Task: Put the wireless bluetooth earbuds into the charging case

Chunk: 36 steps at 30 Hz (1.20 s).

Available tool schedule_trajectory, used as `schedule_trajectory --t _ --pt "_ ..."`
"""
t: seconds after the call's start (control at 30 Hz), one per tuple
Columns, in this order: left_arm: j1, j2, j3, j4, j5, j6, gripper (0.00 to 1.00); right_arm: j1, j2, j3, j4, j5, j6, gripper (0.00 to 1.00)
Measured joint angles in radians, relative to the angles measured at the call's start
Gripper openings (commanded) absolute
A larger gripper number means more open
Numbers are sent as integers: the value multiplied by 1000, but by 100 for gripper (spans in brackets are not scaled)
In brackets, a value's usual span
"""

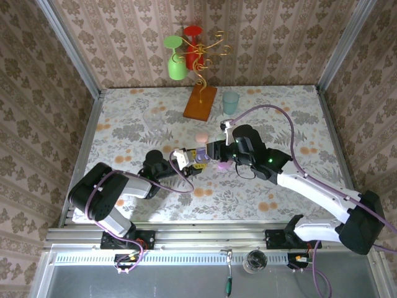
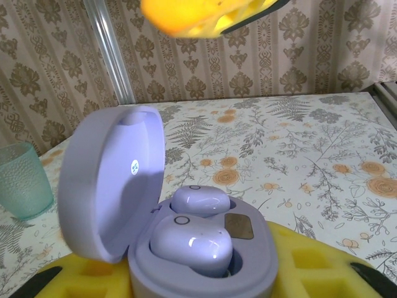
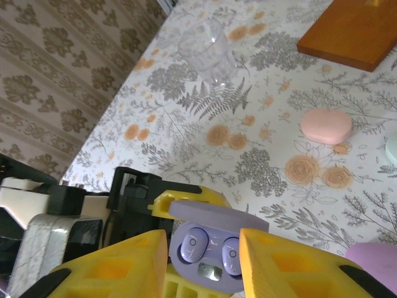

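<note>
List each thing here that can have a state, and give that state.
purple charging case: lid open, held upright
earbuds: both sitting in the case's wells
left tool: shut on the purple charging case
right tool: open, fingers apart above the case
pink case: closed, lying flat
clear glass: upright
teal cup: upright

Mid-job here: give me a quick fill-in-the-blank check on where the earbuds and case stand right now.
The gripper shut on the purple case is the ___ one.
Its lid is ___.
The number of earbuds seated inside is ___.
The closed case lying nearest the wooden board is ___.
Missing words: left, open, two, pink.
</note>
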Motion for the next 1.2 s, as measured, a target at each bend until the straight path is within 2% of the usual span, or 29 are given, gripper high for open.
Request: schedule_trajectory --t 0.3,0.63,0.87,1.07,1.2 --pt "-10 -19 -9 -7 11 7 35 -2 105 52 -33 0 -19 38" --pt "-4 -32 -10 -18 -10 -63 35 -3 78 27 -35 0 -21 40" --pt "11 -77 -10 -3 -11 -110 35 -50 -23 -48 -22 -35 27 55" --pt "11 -102 -7 1 -2 -149 35 -134 -47 -98 74 -183 145 80" --pt "11 -131 18 2 -4 -202 35 -188 -41 -164 196 -317 266 81"
